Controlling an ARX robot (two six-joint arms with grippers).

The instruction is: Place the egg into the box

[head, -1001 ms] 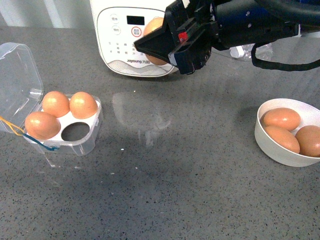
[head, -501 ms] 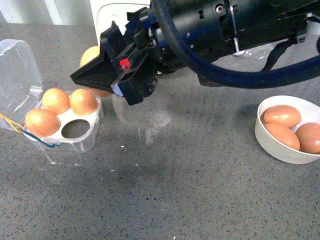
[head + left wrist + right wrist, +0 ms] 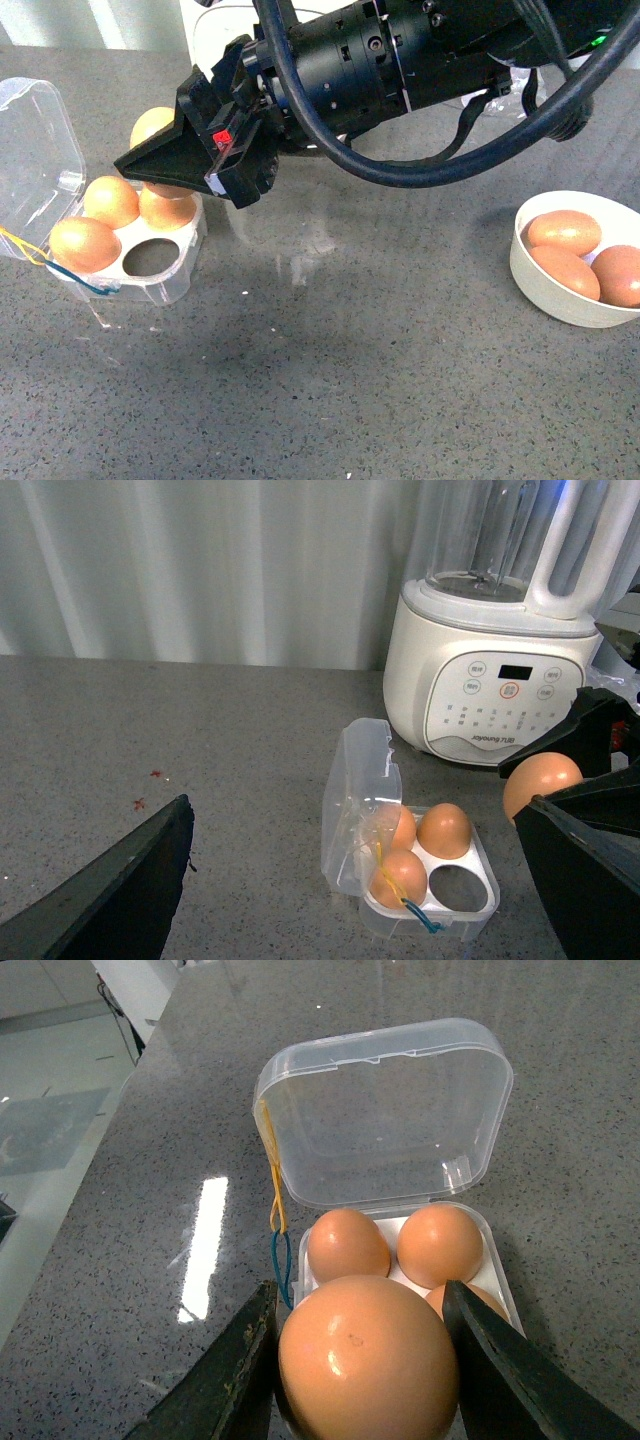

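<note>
My right gripper (image 3: 148, 152) is shut on the egg (image 3: 150, 124), an orange-brown one, and holds it just above the far side of the box (image 3: 172, 288). The box is a clear carton at the left with its lid (image 3: 35, 140) open. Three eggs sit in its white tray and the near cup (image 3: 152, 261) is empty. In the right wrist view the egg (image 3: 368, 1362) fills the space between the dark fingers (image 3: 232, 1380), with the box (image 3: 385, 1110) below it. My left gripper (image 3: 355, 900) is open, its fingers (image 3: 120, 900) apart, facing the box (image 3: 478, 908).
A white bowl (image 3: 552, 298) holding three brown eggs stands at the right. A white blender-type appliance (image 3: 490, 680) stands behind the box. Yellow and blue threads (image 3: 40, 262) hang at the carton's corner. My right arm stretches across the back of the grey counter (image 3: 350, 380).
My right arm has swung left with the egg, from in front of the appliance to above the box's far side, and come lower. Box and bowl have not moved.
</note>
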